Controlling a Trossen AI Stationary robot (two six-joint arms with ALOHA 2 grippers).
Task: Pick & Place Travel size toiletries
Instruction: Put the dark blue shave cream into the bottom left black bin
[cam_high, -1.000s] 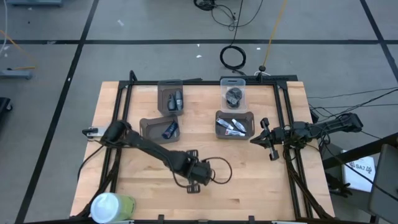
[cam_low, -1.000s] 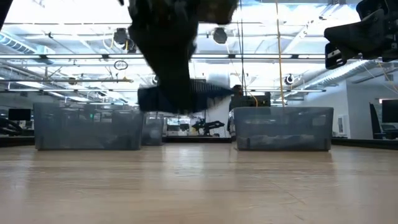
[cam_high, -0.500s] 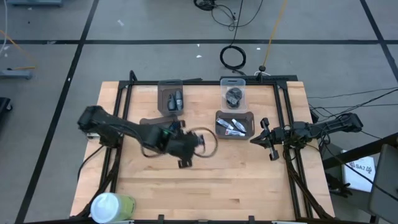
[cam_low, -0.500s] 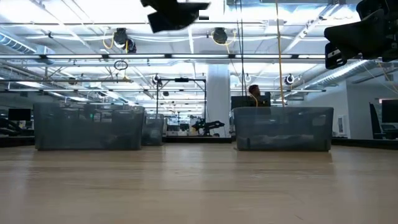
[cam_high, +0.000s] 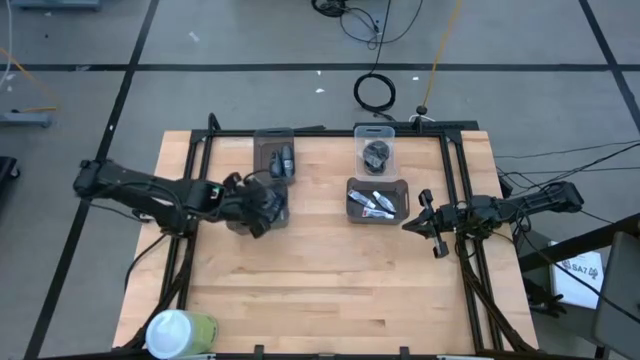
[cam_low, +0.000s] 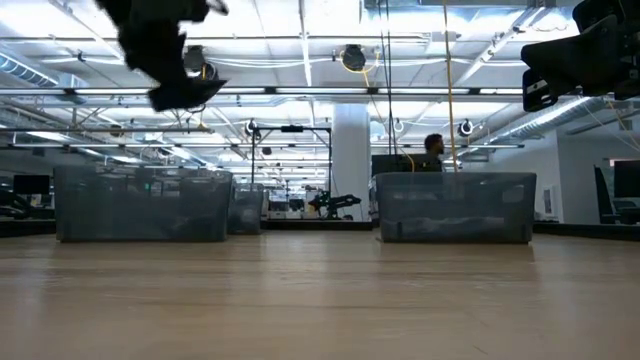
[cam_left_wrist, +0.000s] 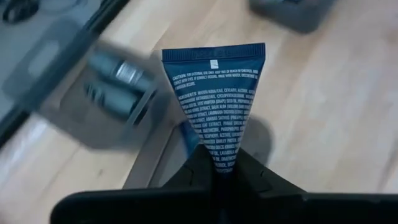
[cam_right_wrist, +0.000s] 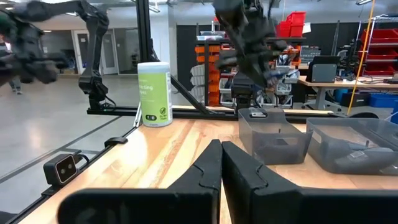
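Observation:
My left gripper (cam_high: 262, 205) hangs above the near-left grey bin (cam_high: 240, 203), shut on a dark blue tube with white print (cam_left_wrist: 214, 99). In the low view it shows at the upper left (cam_low: 175, 65). The far-left grey bin (cam_high: 274, 158) holds dark oblong toiletries. A clear bin (cam_high: 376, 150) holds dark lumps. The right grey bin (cam_high: 377, 200) holds little white tubes. At the table's right edge my right gripper (cam_high: 412, 222) waits shut, holding nothing. My left gripper pinches the tube's narrow end (cam_left_wrist: 219, 155) between its two fingers. The tube sticks straight out ahead of the fingers, its wide crimped end (cam_left_wrist: 213, 55) farthest from them. The fingers slant down from the table's left. The tube is lifted clear above the bin.
A big white-and-green cylinder (cam_high: 180, 330) stands at the table's near left corner. A black frame (cam_high: 200, 160) runs along the table's left, far and right sides. The near half of the wooden table (cam_high: 330, 290) is bare.
My left gripper has risen from low over the table's near middle and swung toward the far and left edges, to above the near-left grey bin. It has rolled on the way. The tube has gone with it, still pinched.

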